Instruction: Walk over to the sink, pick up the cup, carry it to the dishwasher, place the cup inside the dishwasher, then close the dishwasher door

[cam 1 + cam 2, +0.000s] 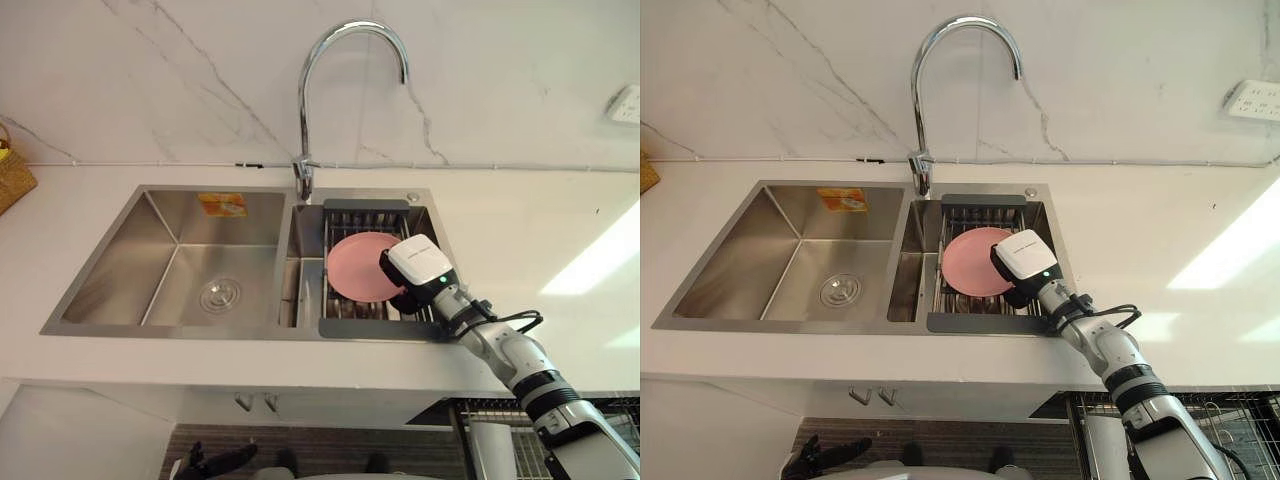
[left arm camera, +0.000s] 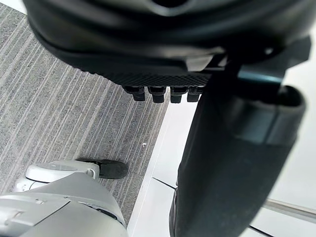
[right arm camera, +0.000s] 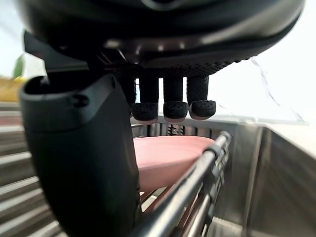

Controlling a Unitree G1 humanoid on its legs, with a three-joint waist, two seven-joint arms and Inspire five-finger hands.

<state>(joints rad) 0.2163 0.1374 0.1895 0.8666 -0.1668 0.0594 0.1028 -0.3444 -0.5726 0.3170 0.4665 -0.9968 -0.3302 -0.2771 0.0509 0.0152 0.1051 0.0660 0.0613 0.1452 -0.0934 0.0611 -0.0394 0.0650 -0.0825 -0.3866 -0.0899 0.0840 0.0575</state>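
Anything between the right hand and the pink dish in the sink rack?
Nothing visible. The right hand hangs closed over the right edge of the pink dish, which lies in the rack in the right basin of the sink. The rack's rail runs close beside the dish's rim and might catch the hand.

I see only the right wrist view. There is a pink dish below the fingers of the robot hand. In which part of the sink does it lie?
Observer: The pink dish lies on a wire rack in the right basin; the right robot hand is over its right edge.
Operator: What is in the left basin?
Observer: The left basin has a drain in its floor and an orange sticker on its back wall.
Operator: And the other hand?
Observer: The left robot hand hangs low over the striped floor, fingers relaxed, holding nothing.
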